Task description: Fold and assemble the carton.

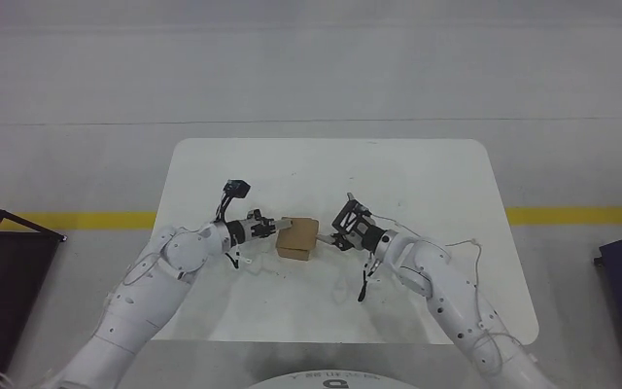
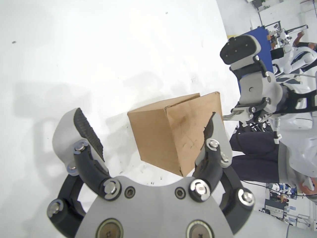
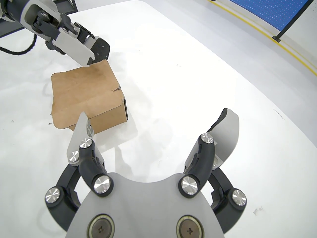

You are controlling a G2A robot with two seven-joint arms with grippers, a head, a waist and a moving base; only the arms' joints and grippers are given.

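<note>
Squarely between my two tools sits the carton [image 1: 296, 238], a brown cardboard box on the white surface [image 1: 428, 185]. Its top flap is folded over, but the rounded lip overhangs the side nearest my right tool [image 3: 156, 117]. That tool is spread wide, one finger just at the lip. My left tool [image 2: 148, 117] is spread too, one fingertip touching the top corner on its own side. I judge that a one-sided push could skate the light box away or buckle its creased corner.
</note>
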